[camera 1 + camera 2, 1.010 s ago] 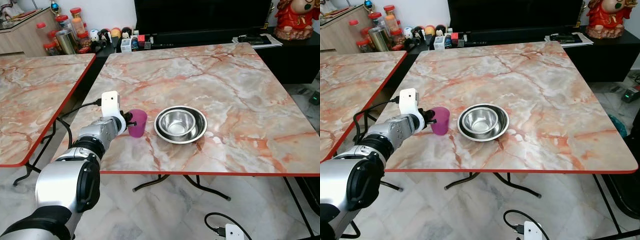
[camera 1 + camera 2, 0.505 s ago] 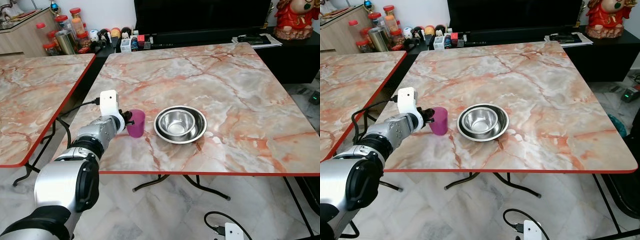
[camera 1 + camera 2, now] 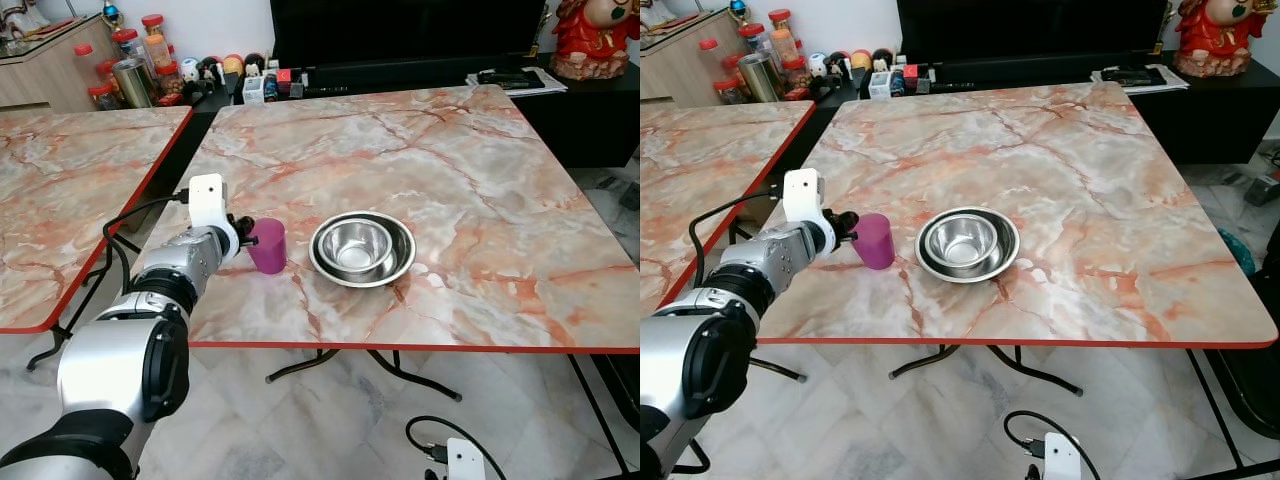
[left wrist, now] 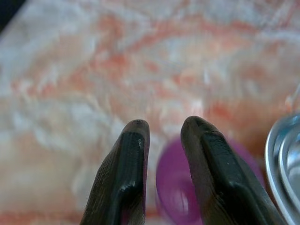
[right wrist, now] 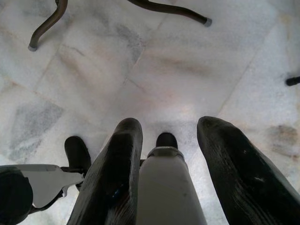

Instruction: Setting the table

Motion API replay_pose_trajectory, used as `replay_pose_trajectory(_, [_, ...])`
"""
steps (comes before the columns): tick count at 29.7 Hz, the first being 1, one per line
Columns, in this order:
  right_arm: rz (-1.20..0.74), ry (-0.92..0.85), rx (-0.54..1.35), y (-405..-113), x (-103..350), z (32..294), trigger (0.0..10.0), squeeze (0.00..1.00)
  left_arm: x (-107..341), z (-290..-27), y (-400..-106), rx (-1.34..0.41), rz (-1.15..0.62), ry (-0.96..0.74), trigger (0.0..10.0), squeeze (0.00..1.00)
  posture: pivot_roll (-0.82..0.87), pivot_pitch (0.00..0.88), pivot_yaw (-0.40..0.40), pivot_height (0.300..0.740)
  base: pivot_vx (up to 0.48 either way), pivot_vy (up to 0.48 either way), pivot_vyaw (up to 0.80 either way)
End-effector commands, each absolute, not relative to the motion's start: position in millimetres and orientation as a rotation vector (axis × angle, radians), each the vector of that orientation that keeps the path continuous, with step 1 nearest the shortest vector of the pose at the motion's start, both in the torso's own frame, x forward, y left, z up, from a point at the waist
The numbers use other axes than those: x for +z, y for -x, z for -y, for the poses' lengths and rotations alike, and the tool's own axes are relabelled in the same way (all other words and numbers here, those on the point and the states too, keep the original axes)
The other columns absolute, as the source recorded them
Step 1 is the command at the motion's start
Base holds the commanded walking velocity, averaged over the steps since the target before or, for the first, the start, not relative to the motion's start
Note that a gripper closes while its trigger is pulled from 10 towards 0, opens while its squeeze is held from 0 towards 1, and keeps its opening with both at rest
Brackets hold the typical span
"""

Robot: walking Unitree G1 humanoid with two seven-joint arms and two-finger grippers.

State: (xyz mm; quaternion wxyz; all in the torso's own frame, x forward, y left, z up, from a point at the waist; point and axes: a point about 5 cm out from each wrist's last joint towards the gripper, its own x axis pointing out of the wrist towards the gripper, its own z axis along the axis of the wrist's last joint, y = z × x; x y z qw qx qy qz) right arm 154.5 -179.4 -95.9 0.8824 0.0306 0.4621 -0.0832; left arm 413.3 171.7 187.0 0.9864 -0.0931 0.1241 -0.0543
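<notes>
Near the left edge of the bench point(image 3: 480, 170), an upright purple cup point(image 3: 267, 245) is stood just left of nested steel bowls point(image 3: 361, 247), with the left claw point(image 3: 240, 230) spread beside it, not gripping.

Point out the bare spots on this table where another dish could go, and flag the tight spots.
On the marble table, the far half beyond the steel bowls is bare, as is the stretch from the bowls to the right edge. Crowded: the near-left part, where the purple cup stands just left of the bowls, with the left gripper beside it. The right gripper hangs over the floor.
</notes>
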Motion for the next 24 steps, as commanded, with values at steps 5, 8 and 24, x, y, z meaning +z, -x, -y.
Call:
replay_pose_trajectory(5, [-0.94, -0.054, -0.159, -166, -91, 182, 10.0, 0.0, 218, -224, -402, 0.041, 0.14, 0.083, 10.0, 0.0, -0.05, 0.0, 0.052, 0.74, 0.0, 0.0, 0.0])
replay_pose_trajectory(8, [-0.927, -0.038, -0.143, -173, -88, 183, 10.0, 0.0, 201, -256, -382, 0.191, 0.185, -0.001, 10.0, 0.0, -0.04, 0.0, 0.035, 0.74, 0.0, 0.0, 0.0])
replay_pose_trajectory(24, [-0.908, -0.009, -0.101, -183, -84, 182, 10.0, 0.0, 118, -346, -283, 0.698, 0.058, -0.414, 10.0, 0.0, 0.01, 0.0, 0.011, 0.74, 0.0, 0.0, 0.0])
